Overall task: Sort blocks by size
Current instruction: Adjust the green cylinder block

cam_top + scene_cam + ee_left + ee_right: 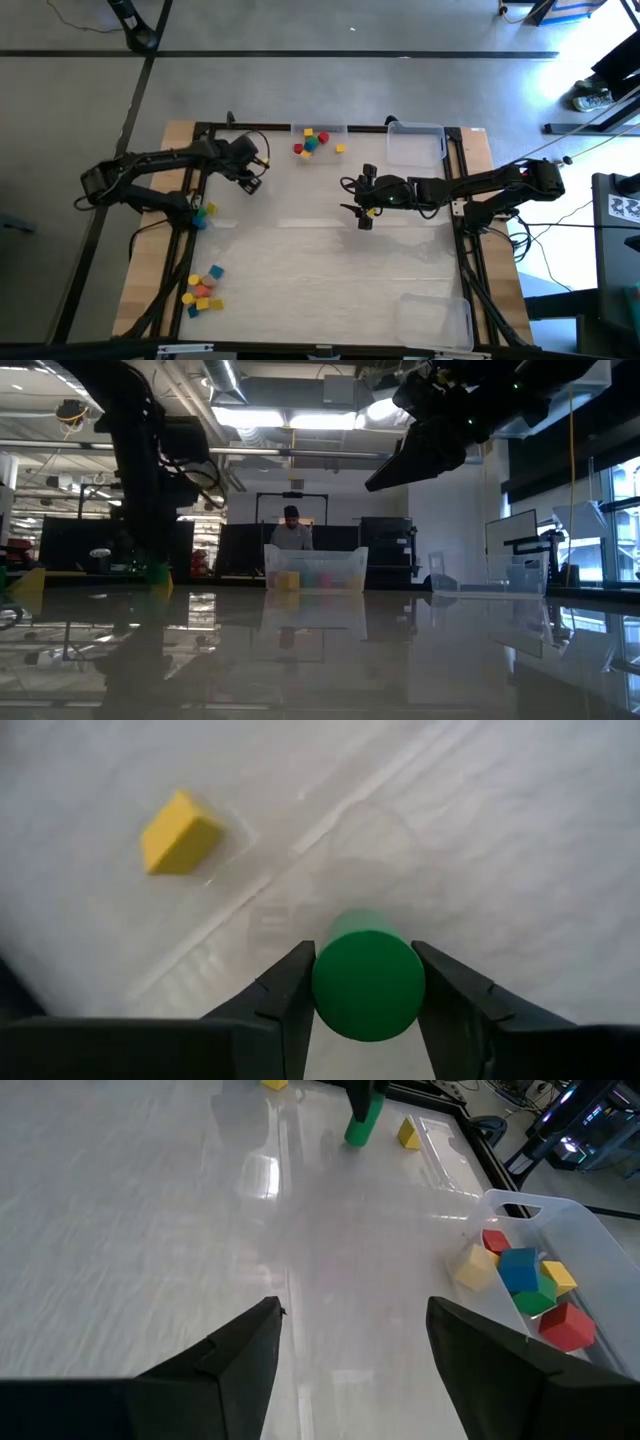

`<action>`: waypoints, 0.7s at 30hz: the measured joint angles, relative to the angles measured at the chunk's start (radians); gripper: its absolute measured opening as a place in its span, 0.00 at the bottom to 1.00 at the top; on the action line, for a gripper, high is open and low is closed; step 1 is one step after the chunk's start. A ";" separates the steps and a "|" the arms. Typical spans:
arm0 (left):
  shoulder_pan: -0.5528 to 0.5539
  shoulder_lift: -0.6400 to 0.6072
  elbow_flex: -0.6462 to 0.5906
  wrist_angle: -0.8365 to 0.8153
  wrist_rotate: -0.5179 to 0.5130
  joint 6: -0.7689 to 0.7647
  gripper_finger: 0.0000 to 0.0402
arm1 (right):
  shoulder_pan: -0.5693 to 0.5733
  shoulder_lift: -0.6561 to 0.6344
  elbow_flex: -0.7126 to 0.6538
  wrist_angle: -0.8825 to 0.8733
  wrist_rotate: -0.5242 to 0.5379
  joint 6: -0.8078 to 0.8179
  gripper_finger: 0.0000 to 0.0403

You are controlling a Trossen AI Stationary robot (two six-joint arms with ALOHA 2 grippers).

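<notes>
My left gripper (256, 178) is at the far left of the table, shut on a green cylinder (367, 985). A yellow block (178, 832) lies on the table just beyond it. My right gripper (362, 212) is open and empty above the middle of the table; its wrist view (355, 1305) shows the green cylinder (362, 1125) and the yellow block (408, 1132) farther off. A clear tray (318, 130) at the far edge holds several coloured blocks (520, 1275). More blocks lie at the near left (203, 290) and by the left edge (203, 213). My left gripper pinches the green cylinder by its round side (325, 982) between the two fingers (285, 995). The fingers come from above, slanting down, and lie along the cylinder, whose flat end faces the wrist camera. The cylinder hangs tilted below the fingers (358, 1135); whether its lower end touches the table, I cannot tell.
A second clear tray (415, 140) stands at the far right and a third (435, 320) at the near right. A person (292, 532) is in the room behind the far tray (315, 570). Bare table lies between the two arms.
</notes>
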 joint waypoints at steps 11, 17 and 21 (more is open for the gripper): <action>-0.143 0.000 0.001 -0.003 0.015 0.075 0.34 | 0.000 0.000 0.000 0.003 0.000 0.000 0.62; -0.150 0.000 0.001 -0.001 0.014 0.074 0.34 | 0.000 0.000 0.000 0.004 0.000 0.000 0.62; -0.148 0.000 -0.002 0.005 0.014 0.075 0.34 | 0.000 0.000 0.000 0.004 0.000 0.000 0.62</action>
